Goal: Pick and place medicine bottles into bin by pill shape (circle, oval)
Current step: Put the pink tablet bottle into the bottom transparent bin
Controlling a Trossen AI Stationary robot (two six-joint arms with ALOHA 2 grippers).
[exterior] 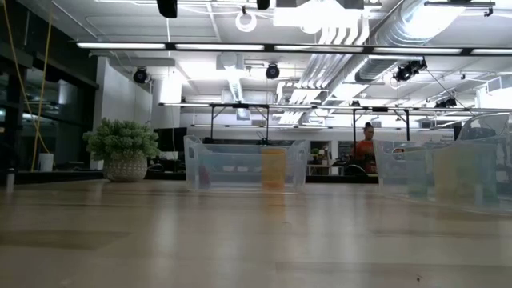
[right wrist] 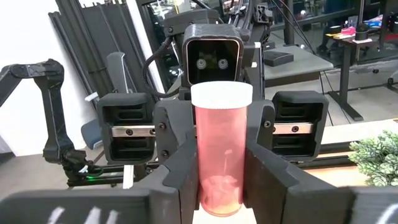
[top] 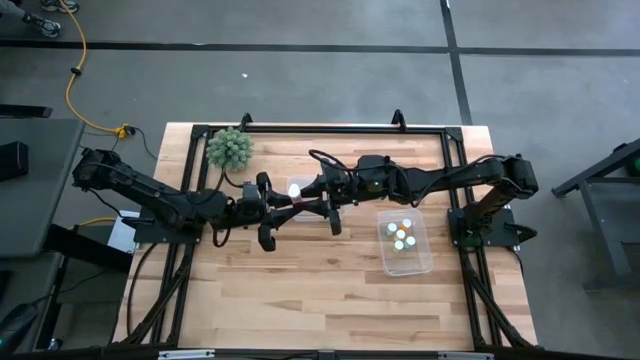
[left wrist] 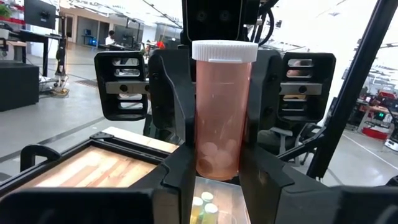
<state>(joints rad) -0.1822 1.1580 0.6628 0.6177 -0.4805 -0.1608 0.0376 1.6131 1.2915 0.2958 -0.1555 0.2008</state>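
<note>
Light wood plank table (top: pixel 300 290) with a black frame rail round its edges, standing on grey concrete floor (top: pixel 300 70) crossed by dark tape lines; low view looks over the bare tabletop into an open workshop with strip lights, ducts and a person in orange far back. Near half of the table is open planks, plenty of free room; back edge is busier. Green spiky plant (top: pixel 229 149) in a pale textured pot sits at the far left corner. Clear plastic bin (top: pixel 406 241) right of centre holds several small white-capped bottles (top: pixel 401 234); another clear bin (exterior: pixel 245 164) shows in the low view. Both arms meet mid-table, raised off the surface. Left gripper (top: pixel 268 205) and right gripper (top: pixel 330 200) face each other, both closed partway on the same orange medicine bottle (left wrist: pixel 222 112): smooth translucent cylinder, ribbed white round cap up, upright, pale pills lying at the bottom. Left fingers (left wrist: pixel 180 168) and right fingers (right wrist: pixel 180 168), matte black plastic, press its sides. Bottle hangs in the air between the two arms, left of the bin.
</note>
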